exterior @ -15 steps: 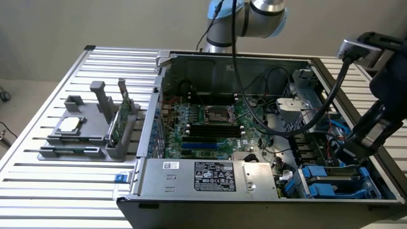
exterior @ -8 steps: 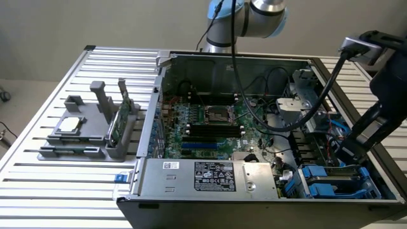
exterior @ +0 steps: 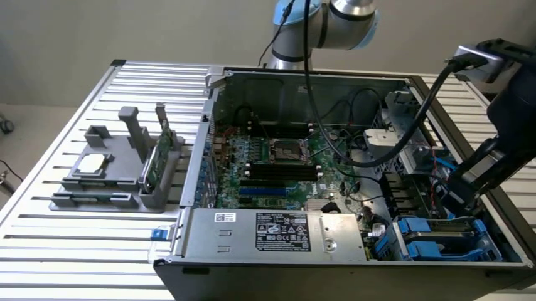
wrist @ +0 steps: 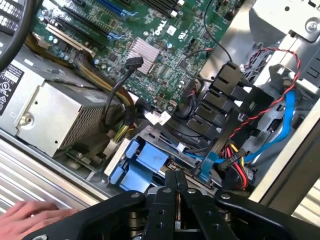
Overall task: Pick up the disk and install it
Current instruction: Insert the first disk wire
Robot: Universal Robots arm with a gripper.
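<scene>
White "DELL" lettering on the green motherboard [wrist: 167, 70]; power supply label [exterior: 283, 231] print too small to read.

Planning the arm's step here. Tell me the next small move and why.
Probably open the fingers in place. They are shut on nothing, and the gripper hangs over the disk in its bright blue plastic carrier inside the open computer case; shut, they could not grasp it. A person's hand lies beside the case, so move slowly.
</scene>
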